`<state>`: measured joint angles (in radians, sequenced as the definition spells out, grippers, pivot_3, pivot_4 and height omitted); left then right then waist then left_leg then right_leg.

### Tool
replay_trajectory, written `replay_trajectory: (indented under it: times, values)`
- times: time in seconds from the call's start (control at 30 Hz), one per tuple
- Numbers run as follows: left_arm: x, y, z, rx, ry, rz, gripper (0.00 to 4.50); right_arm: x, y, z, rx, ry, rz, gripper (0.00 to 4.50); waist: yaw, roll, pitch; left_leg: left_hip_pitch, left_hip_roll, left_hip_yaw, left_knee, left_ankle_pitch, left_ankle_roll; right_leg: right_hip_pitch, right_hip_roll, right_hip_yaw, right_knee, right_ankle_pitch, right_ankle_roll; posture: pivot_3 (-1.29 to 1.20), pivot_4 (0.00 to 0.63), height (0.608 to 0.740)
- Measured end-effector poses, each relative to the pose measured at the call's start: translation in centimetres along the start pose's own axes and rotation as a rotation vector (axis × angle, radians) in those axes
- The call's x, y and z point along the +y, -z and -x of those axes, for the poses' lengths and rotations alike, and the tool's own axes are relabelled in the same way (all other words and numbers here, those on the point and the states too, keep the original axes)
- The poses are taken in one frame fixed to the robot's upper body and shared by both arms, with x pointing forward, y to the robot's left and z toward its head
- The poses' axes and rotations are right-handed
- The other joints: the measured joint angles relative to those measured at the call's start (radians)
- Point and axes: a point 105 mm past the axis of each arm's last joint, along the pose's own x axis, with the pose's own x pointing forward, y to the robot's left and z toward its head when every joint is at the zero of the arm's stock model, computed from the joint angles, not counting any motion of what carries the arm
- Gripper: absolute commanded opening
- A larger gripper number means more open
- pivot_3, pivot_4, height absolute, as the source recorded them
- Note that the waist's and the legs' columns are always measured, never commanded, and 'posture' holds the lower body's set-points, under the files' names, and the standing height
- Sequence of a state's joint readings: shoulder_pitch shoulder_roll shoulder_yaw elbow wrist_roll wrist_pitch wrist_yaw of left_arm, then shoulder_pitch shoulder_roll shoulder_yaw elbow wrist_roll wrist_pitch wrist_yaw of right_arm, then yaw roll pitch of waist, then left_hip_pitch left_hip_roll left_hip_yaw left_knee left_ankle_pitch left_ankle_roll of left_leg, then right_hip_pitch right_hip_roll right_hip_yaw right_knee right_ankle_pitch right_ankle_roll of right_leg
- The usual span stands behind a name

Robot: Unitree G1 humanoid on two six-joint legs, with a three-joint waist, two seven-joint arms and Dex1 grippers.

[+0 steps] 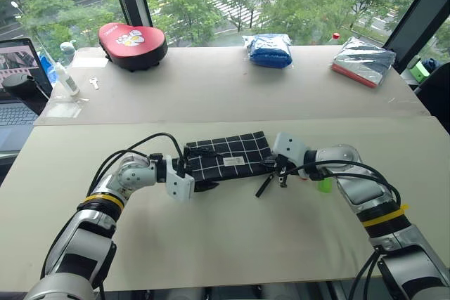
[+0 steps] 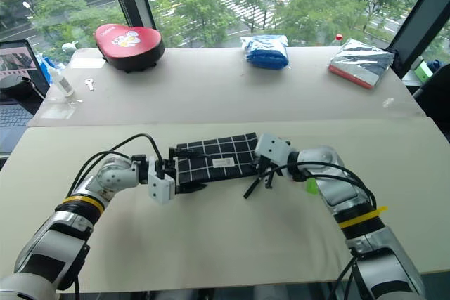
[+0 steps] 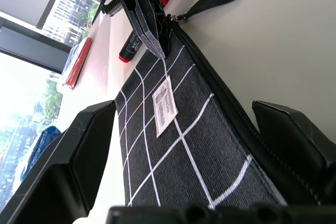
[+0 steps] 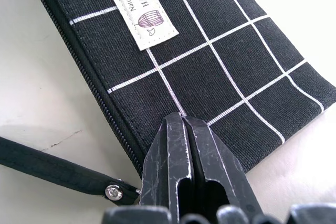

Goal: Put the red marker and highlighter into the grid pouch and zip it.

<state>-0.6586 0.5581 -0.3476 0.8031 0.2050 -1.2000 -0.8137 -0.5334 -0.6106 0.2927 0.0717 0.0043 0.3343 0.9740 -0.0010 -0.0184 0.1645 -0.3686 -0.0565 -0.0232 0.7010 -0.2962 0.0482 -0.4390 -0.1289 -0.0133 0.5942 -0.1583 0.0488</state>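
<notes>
The grid pouch (image 1: 228, 156) lies flat mid-table, its white label (image 3: 164, 106) facing up. Its zip looks closed where it shows, and the black pull strap (image 1: 264, 186) trails off its right end. My left gripper (image 1: 200, 168) is open, one finger (image 3: 68, 156) on each side of the pouch's left end. My right gripper (image 1: 278, 170) is shut, its tips (image 4: 184, 124) on the pouch's right corner beside the zip end. The red marker (image 3: 130, 47) lies just beyond that corner, partly hidden by the right gripper. The green highlighter (image 1: 325, 185) peeks out under my right forearm.
Along the back of the table sit a red cartoon-print case (image 1: 132, 43), a blue bag (image 1: 271, 50) and a silver packet (image 1: 364, 60). A laptop (image 1: 17, 82) and a small white bottle (image 1: 67, 79) stand at the far left.
</notes>
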Motion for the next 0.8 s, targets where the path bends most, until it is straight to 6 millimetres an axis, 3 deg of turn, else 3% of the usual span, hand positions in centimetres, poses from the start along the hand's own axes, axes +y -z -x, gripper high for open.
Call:
replay_trajectory:
  times: [0.33, 0.57, 0.67, 0.8]
  values:
    - [-0.3, 0.0, 0.2, -0.015, -0.008, 0.094, 0.19, 0.1, 0.1, 0.1, -0.002, 0.002, -0.003, 0.0, -0.001, 0.0, 0.0, 0.0, 0.0, 0.0, 0.0, 0.0, 0.0, 0.0, 0.0, 0.0, 0.0, 0.0, 0.0, 0.0, 0.15, 0.74]
    - [-0.4, -0.3, 0.2, -0.026, -0.022, 0.109, 0.09, 0.1, 0.0, 0.1, -0.014, -0.003, -0.018, 0.0, -0.002, 0.0, 0.0, 0.0, 0.001, 0.0, 0.0, 0.0, 0.0, 0.0, 0.0, 0.0, 0.0, 0.0, 0.0, 0.0, 0.15, 0.74]
    - [-0.5, -0.1, 0.5, -0.018, -0.027, 0.138, 0.09, -0.7, -0.9, 0.0, -0.097, 0.052, -0.111, 0.0, -0.004, 0.0, 0.0, 0.0, 0.001, 0.0, 0.0, 0.0, 0.0, 0.0, 0.0, 0.0, 0.0, 0.0, 0.0, 0.0, 0.15, 0.74]
    - [-0.6, -0.1, 0.5, -0.013, -0.024, 0.163, 0.0, -4.0, -2.5, 0.6, -0.253, 0.221, -0.317, 1.2, -0.01, 0.0, 0.0, 0.0, 0.002, 0.0, 0.0, 0.0, 0.0, -0.001, 0.0, 0.001, 0.0, 0.0, 0.0, 0.0, 0.15, 0.74]
